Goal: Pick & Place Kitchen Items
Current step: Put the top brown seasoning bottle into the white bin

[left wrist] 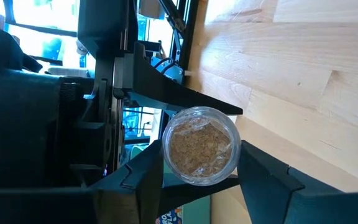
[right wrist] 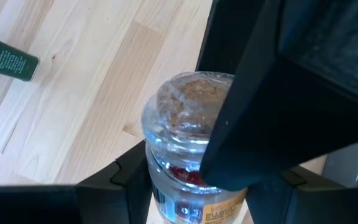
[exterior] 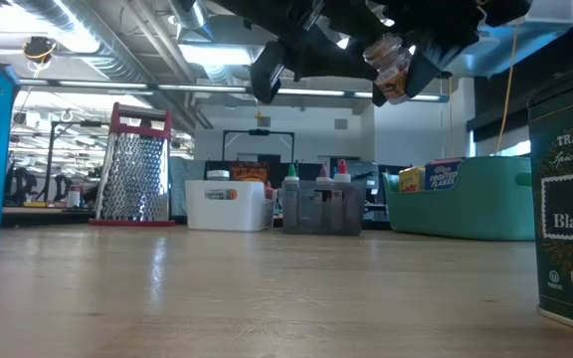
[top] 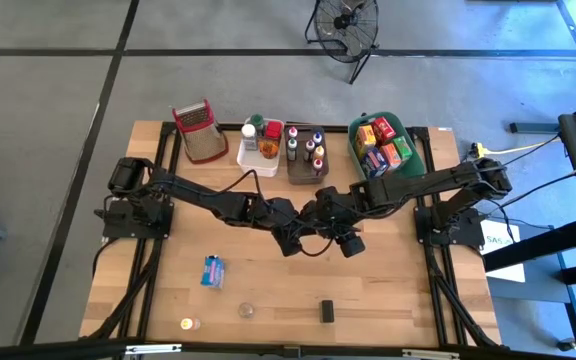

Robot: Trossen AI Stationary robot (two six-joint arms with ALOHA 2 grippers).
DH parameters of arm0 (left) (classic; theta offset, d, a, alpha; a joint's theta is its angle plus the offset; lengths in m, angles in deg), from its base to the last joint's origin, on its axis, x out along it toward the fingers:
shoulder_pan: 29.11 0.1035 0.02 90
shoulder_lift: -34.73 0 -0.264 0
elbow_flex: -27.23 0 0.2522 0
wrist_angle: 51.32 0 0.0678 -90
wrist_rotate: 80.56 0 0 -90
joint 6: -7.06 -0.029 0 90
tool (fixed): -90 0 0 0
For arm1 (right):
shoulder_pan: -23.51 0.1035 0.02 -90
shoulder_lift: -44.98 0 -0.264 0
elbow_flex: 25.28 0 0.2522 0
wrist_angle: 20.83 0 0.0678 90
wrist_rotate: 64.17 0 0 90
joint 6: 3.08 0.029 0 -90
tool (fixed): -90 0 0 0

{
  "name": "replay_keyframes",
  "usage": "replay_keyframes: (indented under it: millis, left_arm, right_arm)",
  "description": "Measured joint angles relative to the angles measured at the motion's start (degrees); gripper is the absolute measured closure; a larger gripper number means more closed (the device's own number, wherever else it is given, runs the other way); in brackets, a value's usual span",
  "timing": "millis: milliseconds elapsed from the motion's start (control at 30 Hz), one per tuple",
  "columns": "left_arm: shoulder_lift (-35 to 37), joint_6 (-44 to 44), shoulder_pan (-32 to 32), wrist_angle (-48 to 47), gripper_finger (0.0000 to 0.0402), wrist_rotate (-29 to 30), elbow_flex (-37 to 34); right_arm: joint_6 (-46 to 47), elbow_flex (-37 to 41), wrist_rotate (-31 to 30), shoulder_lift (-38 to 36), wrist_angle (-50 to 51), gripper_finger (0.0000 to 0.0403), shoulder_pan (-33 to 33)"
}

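The wooden table [top: 388, 290] carries both dark arms, which reach in from its nine and three o'clock edges and meet just above its centre. Along the twelve o'clock edge stand a red-rimmed grater [top: 197, 130], a white bin [top: 248, 156], a grey bin [top: 298, 172] of small bottles and, toward one o'clock, a green bin [top: 413, 148] packed with red, orange and blue boxes. The right gripper [right wrist: 194, 180] hovers above the table centre, its fingers clamped on a clear spice jar [right wrist: 185, 134] with brown contents and a red band at the neck, lifted well clear of the wood in the low view. The left gripper [left wrist: 201, 168] is pressed in beside it, its two fingers straddling the same jar's round end; they look tight against the glass, though whether they bear on it I cannot tell for sure. Toward seven o'clock lies a small blue box [top: 212, 271]. Near six o'clock a dark green tin [top: 327, 311] stands, a clear jar [top: 246, 311] beside it toward seven, and a little orange-capped bottle [top: 188, 323] farther that way.
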Motion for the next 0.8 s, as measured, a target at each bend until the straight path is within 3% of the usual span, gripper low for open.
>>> replay_keyframes:
  millis: [800]
  left_arm:
    - [0.0,0.0,-0.3,0.0,0.0232,0.4,0.0]
  right_arm:
    - [-0.2,-0.1,0.0,0.0,0.1,0.0205,0.0]
